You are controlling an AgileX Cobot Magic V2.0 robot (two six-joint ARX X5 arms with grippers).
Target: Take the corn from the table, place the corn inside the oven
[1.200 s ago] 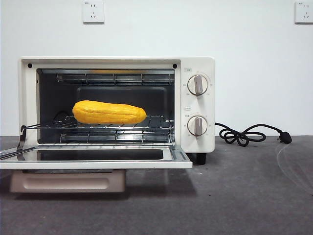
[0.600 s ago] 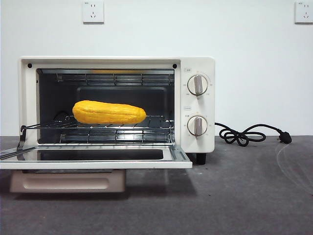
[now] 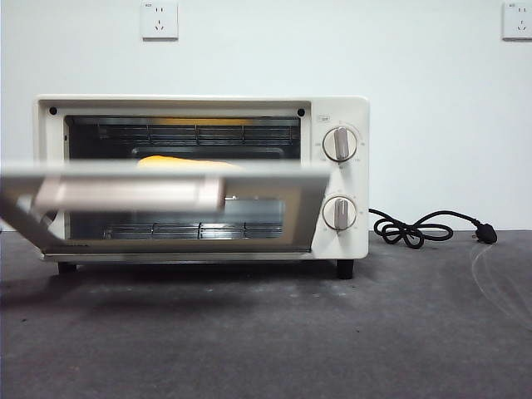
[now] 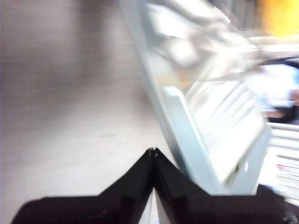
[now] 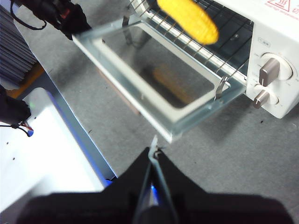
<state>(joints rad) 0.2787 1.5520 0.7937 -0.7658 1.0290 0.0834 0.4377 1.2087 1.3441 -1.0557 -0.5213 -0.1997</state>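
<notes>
Both the left gripper (image 4: 153, 151) and the right gripper (image 5: 154, 150) are matte black, each with two broad wedge-shaped jaws narrowing to a fine point, the right one showing a pale metallic edge along its seam.

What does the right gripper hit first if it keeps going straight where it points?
Likely the front edge of the half-raised oven door, just ahead of the right gripper. Depth is uncertain; it could pass underneath to the table.

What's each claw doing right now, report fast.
Left claw: closed, holding nothing, beside the oven door.
Right claw: closed, holding nothing, out in front of the door's edge.
</notes>
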